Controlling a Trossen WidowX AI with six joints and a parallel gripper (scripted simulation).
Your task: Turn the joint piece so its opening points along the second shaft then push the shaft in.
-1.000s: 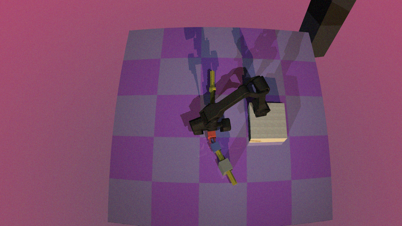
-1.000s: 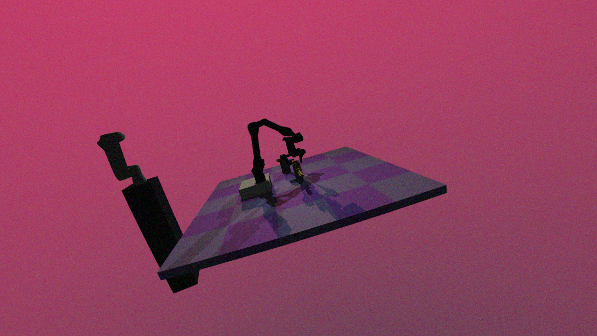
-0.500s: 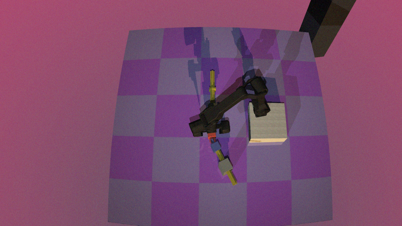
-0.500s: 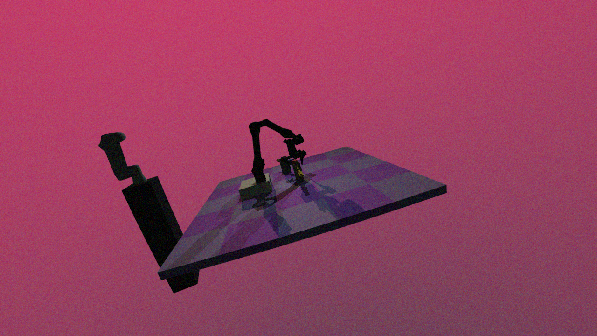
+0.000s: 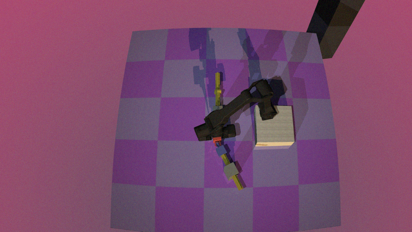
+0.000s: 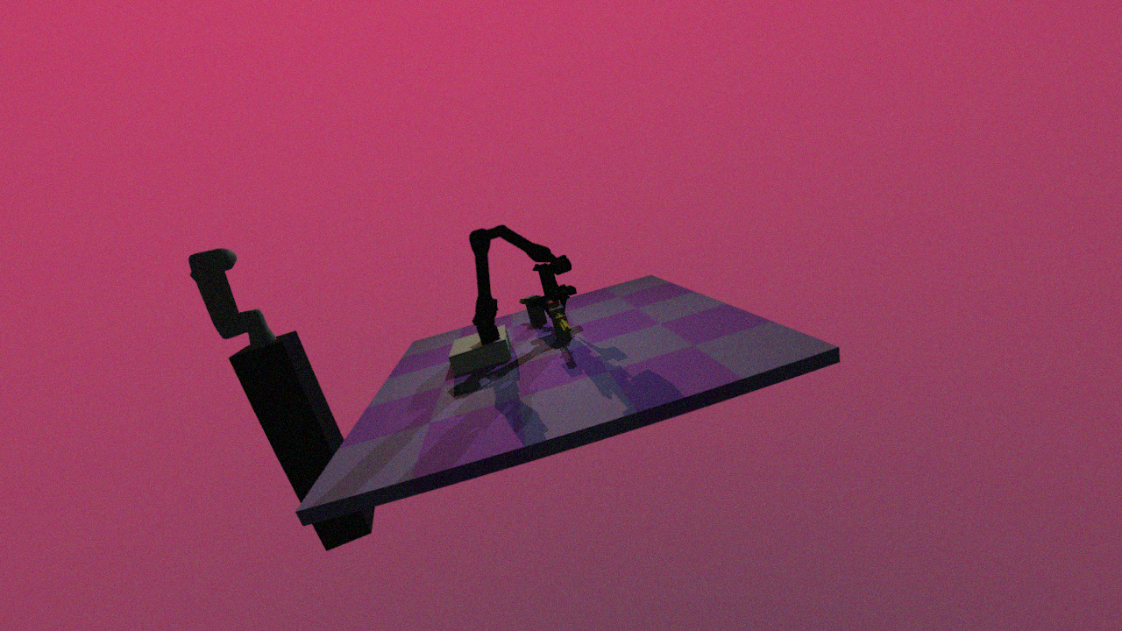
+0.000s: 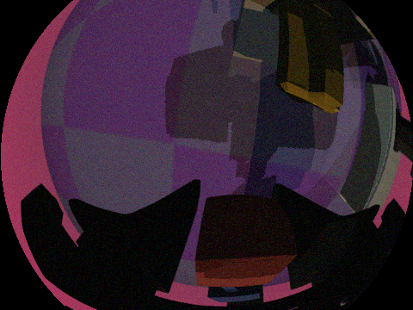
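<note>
One joint piece, red (image 5: 217,140) (image 6: 553,303) (image 7: 245,232), shows in the top view at the blue end (image 5: 221,150) (image 7: 234,298) of the first shaft (image 5: 225,159), beyond its block (image 5: 230,170). The second shaft (image 5: 217,79) (image 6: 561,320) (image 7: 298,56) runs through the second block (image 5: 218,107) (image 7: 258,32) and stands at an angle to the first. The arm (image 5: 233,105) (image 6: 482,282) hides its inner end.

In the exterior view, the gripper (image 5: 216,135) (image 6: 557,298) (image 7: 237,189) is down at the joint piece; everything there is small and dark.

In the wrist view, the fingers stand partly apart around the joint piece, with a gap on one side; contact on the other is unclear. The second shaft's end is outside the piece. The opening's direction cannot be made out. Gripping seems the step in hand; turning, releasing, pushing and withdrawing likely remain.
</note>
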